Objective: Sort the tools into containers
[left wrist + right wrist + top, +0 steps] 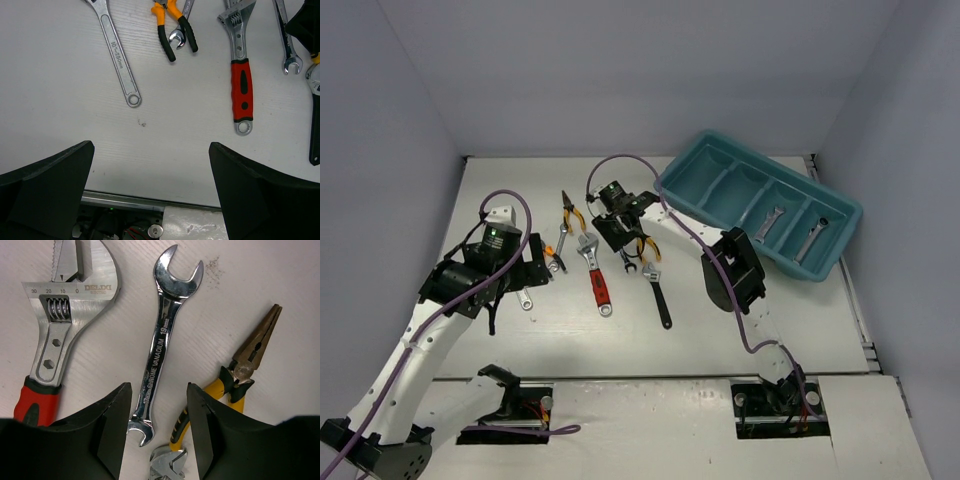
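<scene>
The teal tray stands at the back right; two of its compartments each hold a silver wrench. My right gripper is open, low over the table, straddling the lower end of a silver open-ended wrench. A red-handled adjustable wrench lies to its left and yellow-handled pliers to its right. My left gripper is open and empty above bare table, short of a long silver wrench and orange-handled pliers.
A black-handled adjustable wrench lies by the red one, its head just below the right fingers. Long-nose pliers lie further back. The table's near edge runs just under the left gripper. Grey walls enclose the table.
</scene>
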Available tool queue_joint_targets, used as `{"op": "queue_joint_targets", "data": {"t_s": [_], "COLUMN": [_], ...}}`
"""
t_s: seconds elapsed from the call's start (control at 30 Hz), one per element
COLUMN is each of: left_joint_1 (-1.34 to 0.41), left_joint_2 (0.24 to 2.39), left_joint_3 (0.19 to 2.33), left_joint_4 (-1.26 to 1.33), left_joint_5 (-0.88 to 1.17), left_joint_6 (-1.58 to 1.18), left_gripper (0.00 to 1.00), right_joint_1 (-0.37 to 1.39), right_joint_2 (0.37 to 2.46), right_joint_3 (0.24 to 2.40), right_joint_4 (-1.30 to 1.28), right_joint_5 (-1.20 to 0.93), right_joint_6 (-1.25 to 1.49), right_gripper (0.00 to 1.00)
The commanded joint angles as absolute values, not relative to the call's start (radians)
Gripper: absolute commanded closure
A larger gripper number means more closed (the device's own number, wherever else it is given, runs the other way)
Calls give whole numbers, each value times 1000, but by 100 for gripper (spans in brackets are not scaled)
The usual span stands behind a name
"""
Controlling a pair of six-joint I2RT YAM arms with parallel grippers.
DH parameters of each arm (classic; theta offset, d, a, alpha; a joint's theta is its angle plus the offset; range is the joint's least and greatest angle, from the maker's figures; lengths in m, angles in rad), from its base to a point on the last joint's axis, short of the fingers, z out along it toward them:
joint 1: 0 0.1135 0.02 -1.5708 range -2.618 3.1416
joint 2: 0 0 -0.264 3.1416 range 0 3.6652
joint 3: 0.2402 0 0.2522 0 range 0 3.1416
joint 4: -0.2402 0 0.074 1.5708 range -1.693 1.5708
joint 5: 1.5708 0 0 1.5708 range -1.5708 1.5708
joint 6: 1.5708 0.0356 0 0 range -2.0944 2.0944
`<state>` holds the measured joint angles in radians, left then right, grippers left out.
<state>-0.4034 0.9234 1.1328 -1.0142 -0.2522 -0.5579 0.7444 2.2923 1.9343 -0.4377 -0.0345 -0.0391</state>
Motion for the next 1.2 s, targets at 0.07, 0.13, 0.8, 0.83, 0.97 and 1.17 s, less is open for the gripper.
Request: {"op": "queue_joint_targets", "data": {"t_s": [0.07, 0.13, 0.8, 0.83, 0.97, 1.17], "left_joint_1": [-396, -396, -396, -396, -396, -394], "left_joint_2": [917, 916, 946, 949, 965, 987], "left_joint_3": [1143, 1144, 1166, 1168, 1176, 1198], "left_joint_4": [-996, -997, -993, -994, -992, -991], "left_joint_5": [-247, -244, -235, -234, -229, -227], "left_joint_6": [-564, -566, -554, -553, -553, -545], "left_gripper": [3, 3, 3, 3, 3, 3], "right_joint_1": [756, 755, 786, 789, 803, 831], "right_joint_2": [2320, 2330, 2134, 2114, 1996, 1884], "right_joint_3": [1956, 1957, 1510, 1481, 1323, 1221], "right_joint_4": [-430, -430, -422, -423, -425, -439], "right_joint_5": [-25, -25, -17, -17, -30, -52], "right_joint_6": [-48, -44, 55, 60, 138, 189], "right_gripper": [58, 59, 92, 92, 92, 88]}}
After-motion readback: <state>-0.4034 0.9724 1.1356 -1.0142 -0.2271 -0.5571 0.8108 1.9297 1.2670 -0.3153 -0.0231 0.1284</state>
